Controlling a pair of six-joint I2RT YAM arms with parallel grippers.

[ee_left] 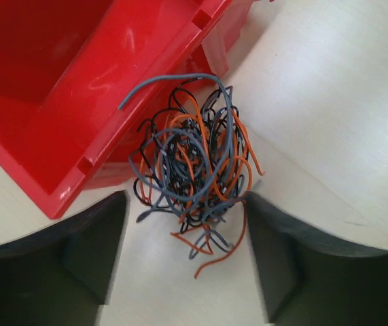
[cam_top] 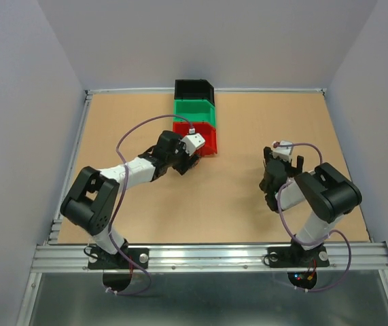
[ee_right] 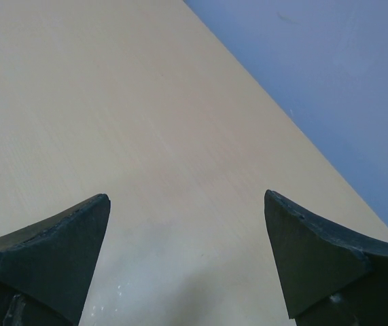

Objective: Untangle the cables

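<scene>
Only in left wrist view are cables (ee_left: 190, 163) seen, just beside red bin (ee_left: 78, 88), between wide-spread left gripper (ee_left: 185, 197), ungripped; overhead they are hidden; right gripper (ee_right: 185, 197) is held wide, empty.

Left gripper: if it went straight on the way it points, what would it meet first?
Probably the cable tangle, lying between the left gripper's open fingers, beside the red bin; depth is unclear.

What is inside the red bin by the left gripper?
The part of the red bin that shows holds nothing; its far end is out of frame. The cables lie outside, on the table by its front wall.
</scene>
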